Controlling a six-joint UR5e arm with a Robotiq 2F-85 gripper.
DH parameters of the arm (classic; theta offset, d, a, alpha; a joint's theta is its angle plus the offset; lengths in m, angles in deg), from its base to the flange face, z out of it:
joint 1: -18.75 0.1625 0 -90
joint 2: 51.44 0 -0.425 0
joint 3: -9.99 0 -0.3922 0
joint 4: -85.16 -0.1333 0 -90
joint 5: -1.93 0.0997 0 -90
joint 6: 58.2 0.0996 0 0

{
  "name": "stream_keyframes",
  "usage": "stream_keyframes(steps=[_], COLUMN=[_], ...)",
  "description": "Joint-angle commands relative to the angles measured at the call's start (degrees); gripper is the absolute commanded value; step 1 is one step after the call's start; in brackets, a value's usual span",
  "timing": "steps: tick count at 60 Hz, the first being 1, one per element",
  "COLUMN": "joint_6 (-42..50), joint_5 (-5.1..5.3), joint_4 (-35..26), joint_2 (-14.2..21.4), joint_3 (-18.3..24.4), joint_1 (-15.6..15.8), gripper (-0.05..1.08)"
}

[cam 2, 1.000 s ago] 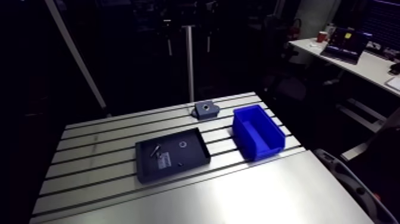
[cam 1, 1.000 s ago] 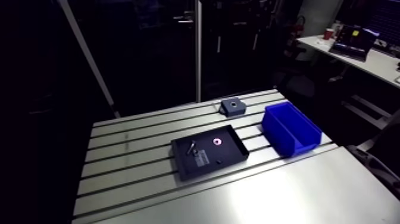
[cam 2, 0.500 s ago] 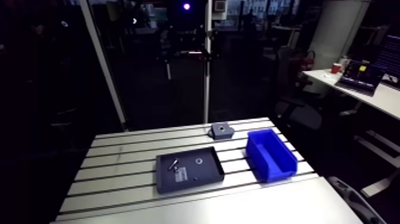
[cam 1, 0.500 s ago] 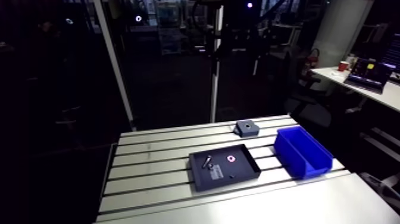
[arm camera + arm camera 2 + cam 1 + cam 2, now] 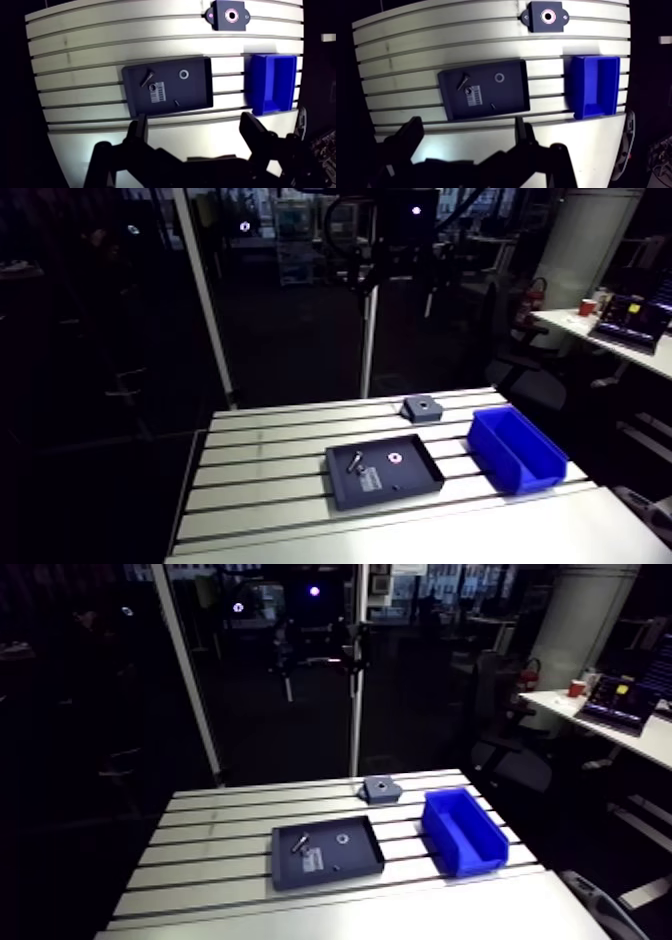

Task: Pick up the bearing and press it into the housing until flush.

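Observation:
The bearing, a small silver ring, lies in a shallow black tray on the slotted table, well ahead of my gripper. The gripper hangs high above the table's near edge, open, with nothing between its dark fingers. Beyond the tray, at the table's far edge, sits the dark housing with a round bore ringed in pink. In the arm view the bearing and the housing show small, and the gripper shows dark at the top of the frame.
A blue open bin stands beside the tray, on the housing's side. In the tray with the bearing lie a bolt, a small dark pin and a white label. A smooth metal plate covers the table's near part.
The arm view has risen and drawn back, so the table looks smaller and more of the room shows. The tray, bin and housing keep their places on the table.

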Motion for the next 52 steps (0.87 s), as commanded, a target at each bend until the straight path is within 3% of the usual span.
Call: stream_keyframes(steps=[1, 52], joint_6=[0.4, 0.3], joint_5=[-0.14, 0.05], joint_4=[0.7, -0.6], joint_2=[-0.2, 0.4], joint_3=[0.1, -1.5], joint_1=[0.1, 0.3], gripper=[0.01, 0.01])
